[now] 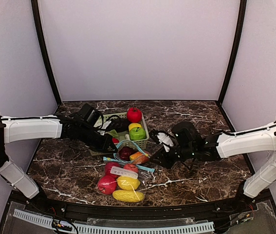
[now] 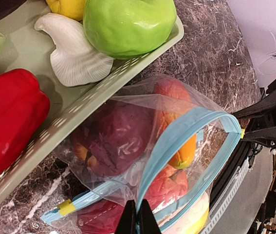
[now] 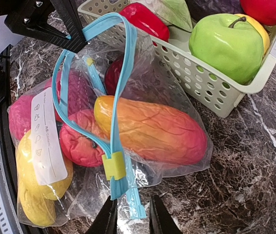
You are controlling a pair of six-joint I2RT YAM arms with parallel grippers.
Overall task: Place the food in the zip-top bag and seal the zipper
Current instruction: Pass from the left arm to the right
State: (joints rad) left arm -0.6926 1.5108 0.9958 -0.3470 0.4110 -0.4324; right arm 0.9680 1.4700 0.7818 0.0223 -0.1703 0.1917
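Left end effector (image 2: 138,222) clamps the blue zipper (image 2: 176,141) of the zip-top bag (image 2: 142,95) to keep its mouth taut, food (image 2: 118,141) bagged just ahead of it, while right end effector (image 3: 132,222), jaws apart, straddles the zipper end, presumably for sealing.

Bag (image 3: 142,83): clear thin plastic film, crinkled, shiny; zipper strip (image 3: 124,63) smooth blue plastic. Label (image 3: 47,136): white, matt, paper-like. Green apple (image 3: 225,46) and red pepper (image 2: 9,122): glossy hard plastic. Basket (image 3: 211,87): matt pale green plastic. Tabletop (image 3: 254,185): dark veined stone look, polished.
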